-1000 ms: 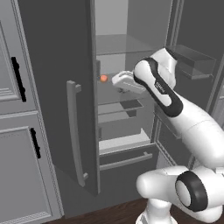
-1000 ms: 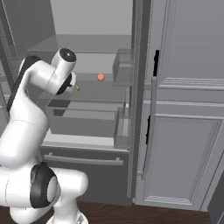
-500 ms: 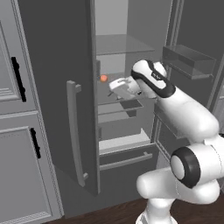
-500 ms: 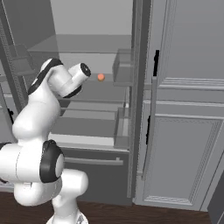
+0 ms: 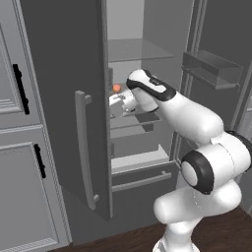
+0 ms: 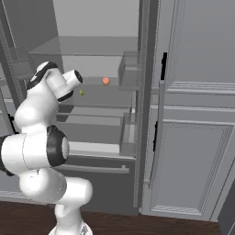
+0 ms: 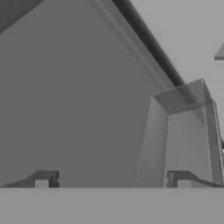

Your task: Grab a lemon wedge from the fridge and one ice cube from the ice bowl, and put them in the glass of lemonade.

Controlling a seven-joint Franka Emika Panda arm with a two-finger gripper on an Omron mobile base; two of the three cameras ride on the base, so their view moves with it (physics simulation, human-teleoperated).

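The fridge (image 5: pixel 59 98) stands with both doors swung open, its glass shelves showing. A small yellow-green lemon wedge (image 6: pixel 81 92) lies on a middle shelf, just below and right of my wrist in the right base view. My gripper (image 5: pixel 114 104) reaches in at that shelf's height, close to the left door's inner edge. In the hand view my gripper (image 7: pixel 113 183) is open, its fingertips (image 7: pixel 41 182) wide apart with nothing between them, facing a grey inner wall and a clear door bin (image 7: pixel 183 131). The ice bowl and the glass of lemonade are out of view.
A small round orange fruit (image 5: pixel 116 88) sits on the same shelf, just above my hand. The left door's long bar handle (image 5: pixel 83 147) juts out at the left. Clear bins (image 5: pixel 211 66) hang on the right door. Pale panelled cabinets (image 6: pixel 197 137) flank the fridge.
The gripper went from shut to wide open. The hand moved left and a little lower inside the fridge, and the arm folded in closer to the shelves.
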